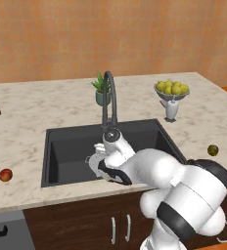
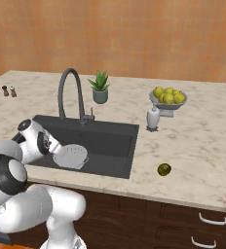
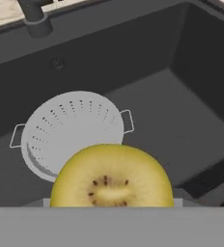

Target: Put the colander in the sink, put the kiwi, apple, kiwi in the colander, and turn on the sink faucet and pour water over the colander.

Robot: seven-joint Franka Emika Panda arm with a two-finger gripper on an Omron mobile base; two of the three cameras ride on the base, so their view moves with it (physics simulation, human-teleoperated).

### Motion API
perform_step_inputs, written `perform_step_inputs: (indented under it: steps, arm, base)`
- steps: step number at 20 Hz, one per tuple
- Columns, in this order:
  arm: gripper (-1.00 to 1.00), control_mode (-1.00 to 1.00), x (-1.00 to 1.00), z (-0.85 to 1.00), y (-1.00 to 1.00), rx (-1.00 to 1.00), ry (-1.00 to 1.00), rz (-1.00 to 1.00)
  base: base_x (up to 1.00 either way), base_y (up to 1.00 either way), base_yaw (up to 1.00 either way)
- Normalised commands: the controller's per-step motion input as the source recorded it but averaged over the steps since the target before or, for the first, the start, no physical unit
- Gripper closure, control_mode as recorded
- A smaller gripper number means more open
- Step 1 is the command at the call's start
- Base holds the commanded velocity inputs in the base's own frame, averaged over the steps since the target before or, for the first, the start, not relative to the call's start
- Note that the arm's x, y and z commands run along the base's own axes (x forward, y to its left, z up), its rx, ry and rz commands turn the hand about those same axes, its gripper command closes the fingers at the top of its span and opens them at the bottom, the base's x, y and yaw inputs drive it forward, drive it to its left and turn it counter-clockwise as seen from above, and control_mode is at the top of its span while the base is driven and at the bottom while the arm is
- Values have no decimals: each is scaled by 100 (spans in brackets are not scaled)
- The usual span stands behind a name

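**Carrying the first kiwi over the colander**

Hovering inside the sink, the arm has its gripper low over the basin, and the hand view shows a yellowish kiwi sitting right at the fingertips, so the jaws look pinched on it, though the tips themselves are hidden behind the fruit. Just beyond and below it lies the white colander, upright on the sink floor with both little handles showing; from the right base view it rests toward the near left of the basin. So the colander step looks done, and the fruit loading is under way.

The kiwi seems a little short of the bowl's middle, so the next move, I'd say, calls for easing forward until it hangs over the perforated centre, then letting go from low enough that it doesn't bounce out.

Still waiting on the table: the apple left of the sink, and the dark green kiwi to its right. The faucet runs no water yet
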Motion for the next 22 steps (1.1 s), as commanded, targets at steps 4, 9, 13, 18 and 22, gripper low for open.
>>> perform_step_inputs:
  steps: [4,9,13,18,22]
  arm:
    - [100,-100,71,-2,98,-1,5,-6]
    - [100,-100,20,-48,44,0,-2,-3]
    - [100,-100,5,-44,16,0,0,0]
    - [100,-100,5,-27,0,0,0,0]
    - [100,-100,14,-17,0,5,3,0]
  base:
    - [0,0,0]
    - [0,0,0]
    - [0,0,0]
    - [0,0,0]
    - [0,0,0]
